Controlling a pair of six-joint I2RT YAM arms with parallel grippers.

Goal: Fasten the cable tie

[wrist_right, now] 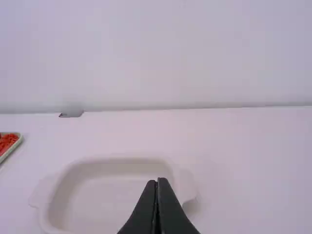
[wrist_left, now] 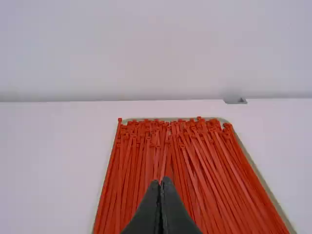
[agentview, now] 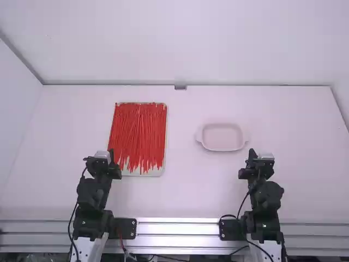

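A dense pile of red cable ties (agentview: 138, 136) lies on a flat tray (agentview: 158, 173) left of the table's middle; the ties (wrist_left: 185, 165) fan out lengthwise in the left wrist view. My left gripper (agentview: 113, 158) is shut and holds nothing, sitting just before the tray's near left corner, its tips (wrist_left: 161, 181) pressed together. My right gripper (agentview: 251, 154) is shut too, with nothing in it, close to the near right corner of a white dish (agentview: 221, 136). Its tips (wrist_right: 157, 181) meet in front of the dish (wrist_right: 112, 192).
The white dish has small handles and nothing inside. A small grey bracket (agentview: 180, 86) sits at the back wall's base. White walls bound the table at the back and on the left. Bare table surface lies between tray and dish.
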